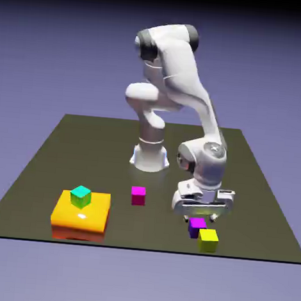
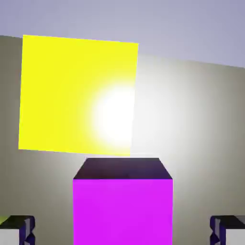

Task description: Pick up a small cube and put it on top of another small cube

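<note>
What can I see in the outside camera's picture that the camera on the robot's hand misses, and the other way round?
Only the exterior view shows the white arm, the magenta-pink cube, the teal-green cube on the orange block, and the whole table. Only the hand view shows the claw's grey fingertips standing apart on either side of the purple cube, not touching it. Both show the purple cube and the yellow cube beside it, under the open claw.
</note>
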